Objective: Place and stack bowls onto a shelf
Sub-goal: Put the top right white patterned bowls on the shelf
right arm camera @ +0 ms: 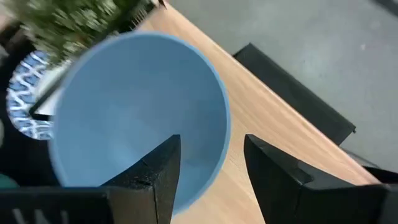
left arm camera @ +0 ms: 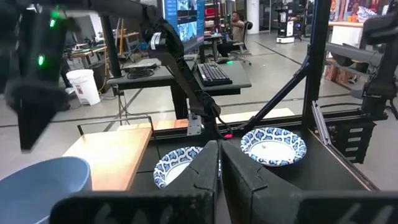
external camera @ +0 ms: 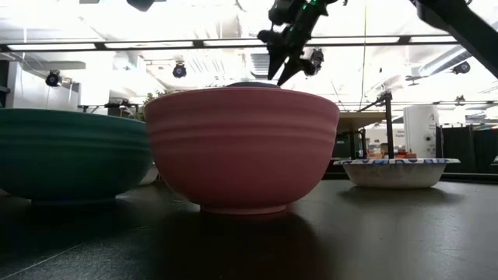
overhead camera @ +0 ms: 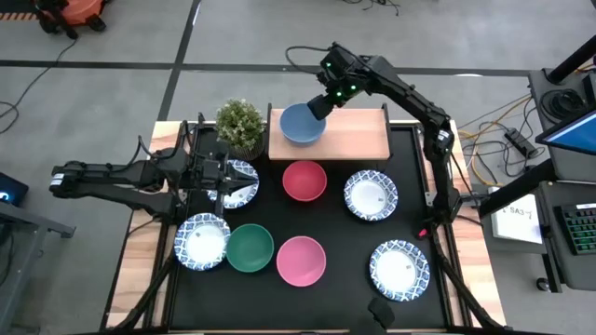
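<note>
The blue bowl [overhead camera: 303, 123] stands on its base on the left part of the light-wood shelf [overhead camera: 358, 140]. My right gripper [overhead camera: 323, 104] is open just above it. In the right wrist view one finger [right arm camera: 163, 171] stands inside the blue bowl [right arm camera: 124, 112] and the other [right arm camera: 277, 174] outside, with the rim [right arm camera: 225, 134] between them untouched. My left gripper [overhead camera: 226, 182] is shut and empty over a white patterned bowl [overhead camera: 240, 183] at the table's left. The red [overhead camera: 304, 180], green [overhead camera: 250, 247] and pink [overhead camera: 301, 260] bowls sit on the black tabletop.
A potted plant [overhead camera: 240, 126] stands just left of the shelf. Three more white patterned bowls lie at the near left [overhead camera: 202, 240], the right [overhead camera: 371, 195] and the near right [overhead camera: 400, 270]. The shelf's middle and right part are bare wood.
</note>
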